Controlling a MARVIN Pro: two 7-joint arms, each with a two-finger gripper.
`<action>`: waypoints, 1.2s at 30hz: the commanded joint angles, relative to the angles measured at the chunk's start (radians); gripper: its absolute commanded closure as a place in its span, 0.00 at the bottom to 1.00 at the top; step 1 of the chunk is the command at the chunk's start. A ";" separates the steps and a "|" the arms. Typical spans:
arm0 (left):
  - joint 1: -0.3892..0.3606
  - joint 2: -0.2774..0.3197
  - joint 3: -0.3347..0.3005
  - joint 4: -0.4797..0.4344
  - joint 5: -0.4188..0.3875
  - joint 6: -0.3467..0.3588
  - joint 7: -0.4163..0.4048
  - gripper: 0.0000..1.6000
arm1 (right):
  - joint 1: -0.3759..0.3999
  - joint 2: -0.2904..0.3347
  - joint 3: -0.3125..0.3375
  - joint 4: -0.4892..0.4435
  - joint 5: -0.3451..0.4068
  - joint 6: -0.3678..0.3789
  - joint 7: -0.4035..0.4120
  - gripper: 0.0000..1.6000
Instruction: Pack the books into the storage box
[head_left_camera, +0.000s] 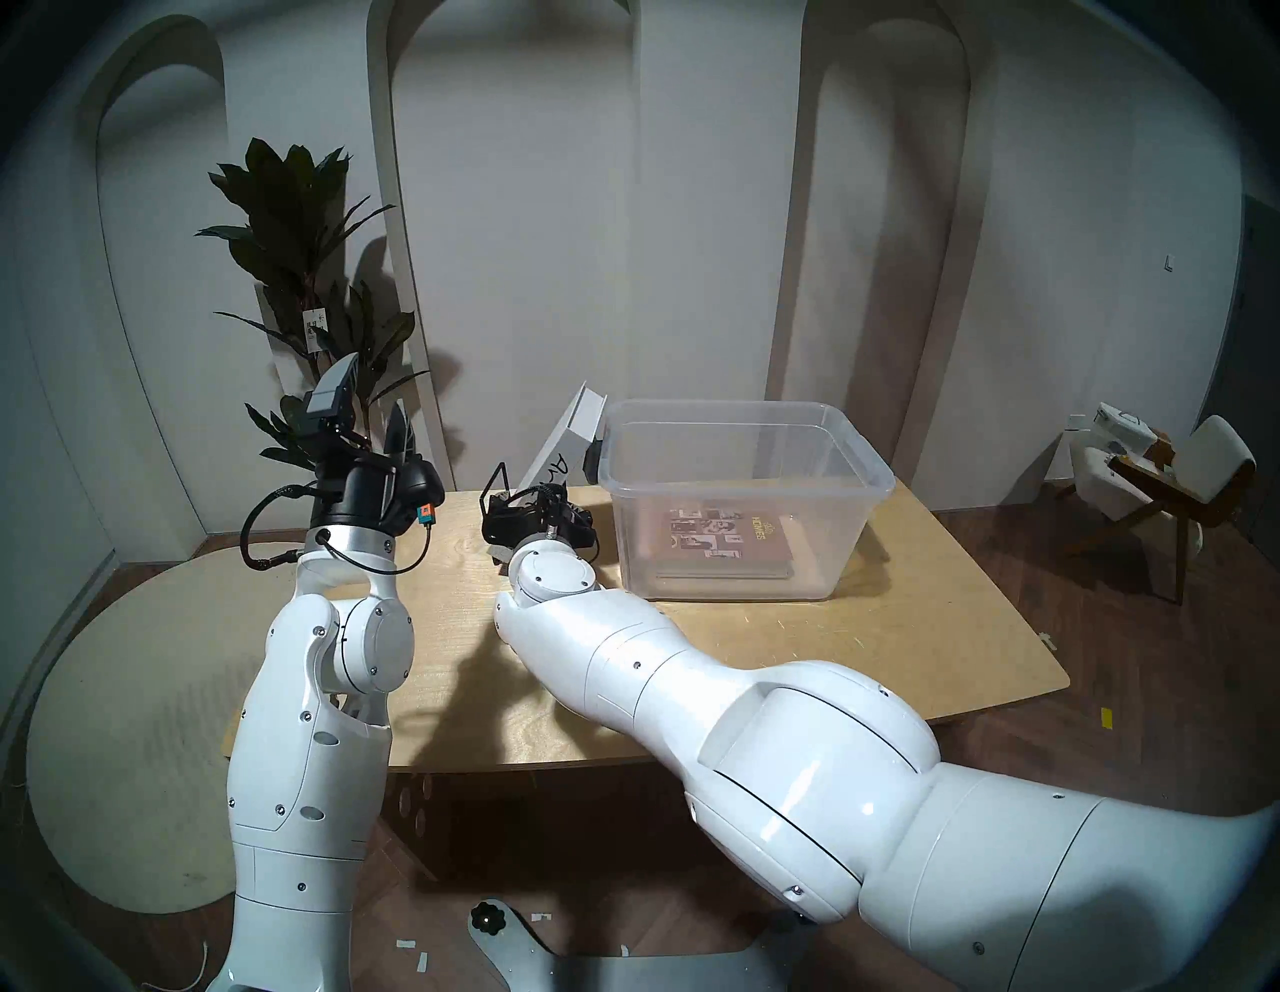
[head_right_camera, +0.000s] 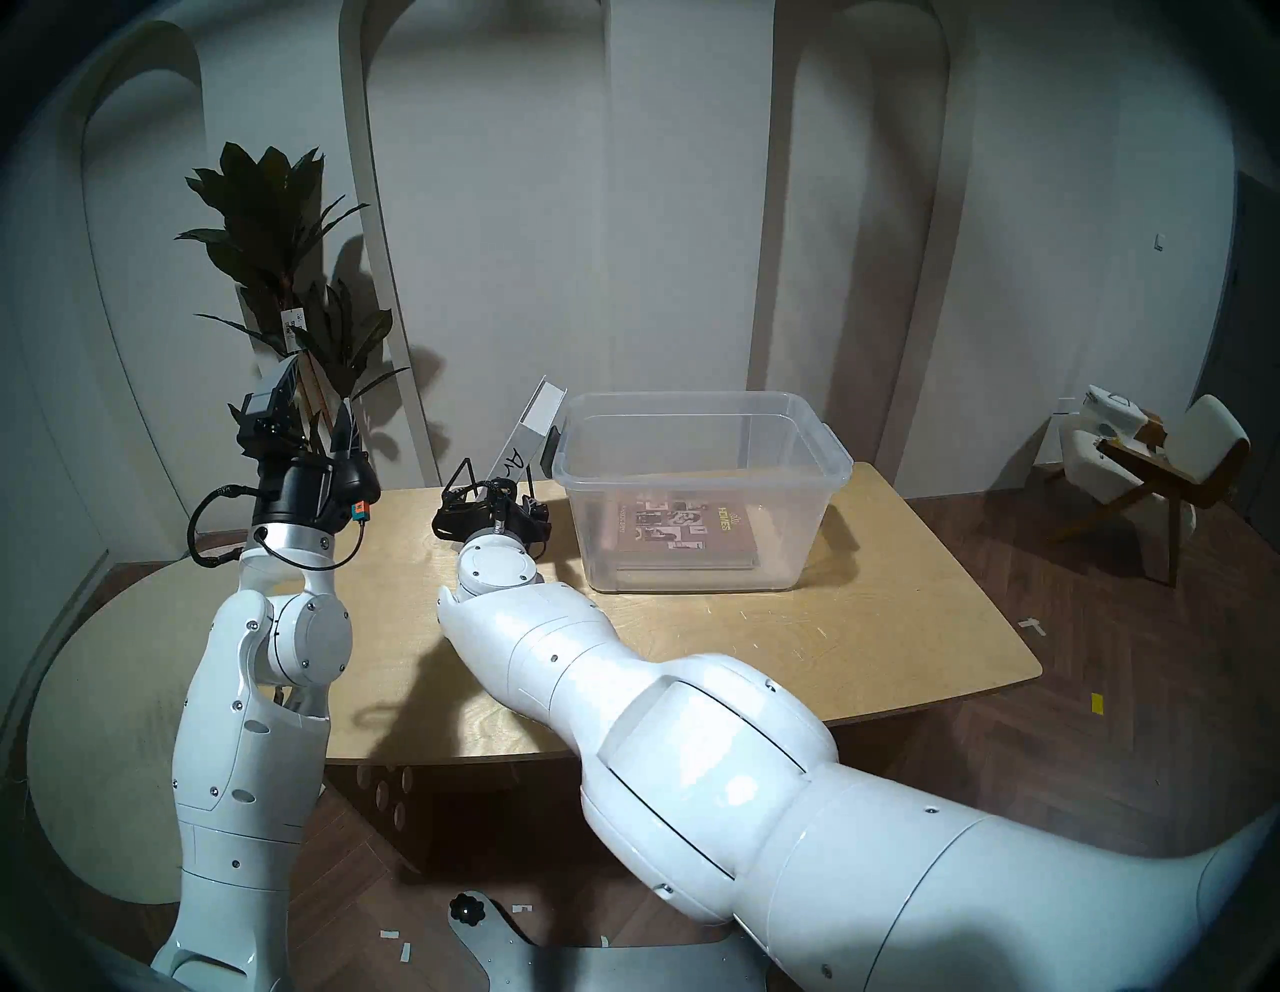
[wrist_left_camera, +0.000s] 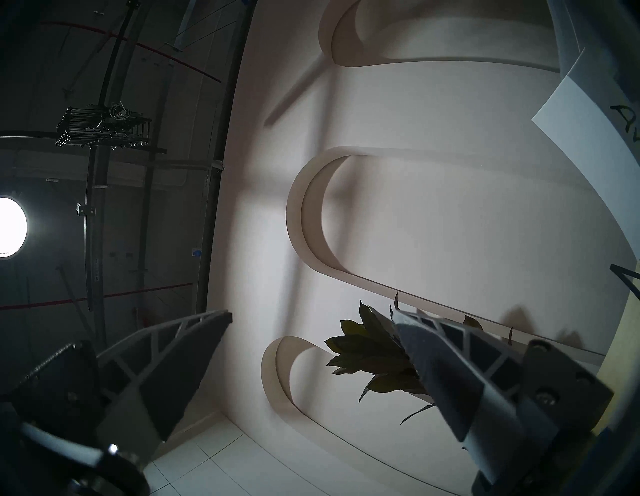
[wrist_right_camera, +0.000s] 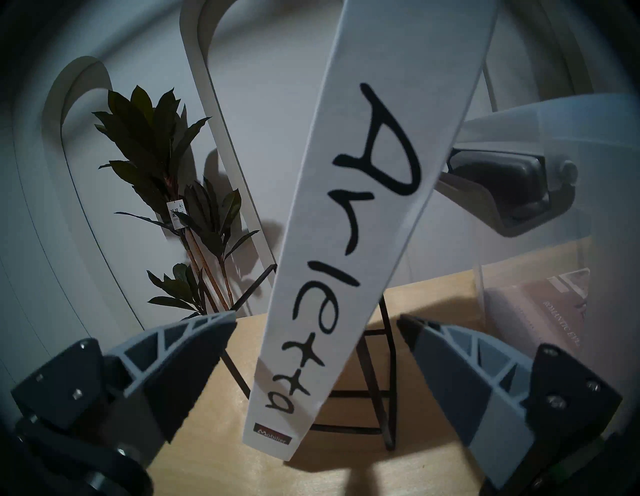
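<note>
Brown book (head_left_camera: 727, 542) flat inside clear box (head_left_camera: 859, 454) on table (head_left_camera: 900, 623). White book (wrist_right_camera: 346, 259) leans in wire stand (wrist_right_camera: 384, 391), against box. Right gripper (wrist_right_camera: 311, 346) spread, facing spine. Left gripper (wrist_left_camera: 311, 346) raised, spread, empty.

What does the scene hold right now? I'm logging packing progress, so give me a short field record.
brown book: lying flat inside the storage box
white book: outside the box, tilted in the black wire stand, top leaning toward the box
right gripper: open, fingers either side of the white book's spine, not closed on it
left gripper: open, empty, raised and pointing upward
table: carries box and stand
packed: one of two
</note>
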 joint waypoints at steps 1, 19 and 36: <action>-0.007 -0.002 -0.006 -0.028 0.002 0.008 0.002 0.00 | 0.047 -0.017 -0.009 0.001 -0.005 -0.016 0.018 0.00; -0.009 -0.022 0.002 -0.028 0.016 0.040 0.002 0.00 | 0.068 -0.017 -0.027 0.043 -0.005 -0.015 0.041 0.00; -0.010 -0.034 0.004 -0.030 0.028 0.062 0.003 0.00 | 0.083 -0.017 -0.030 0.071 -0.002 -0.018 0.039 0.17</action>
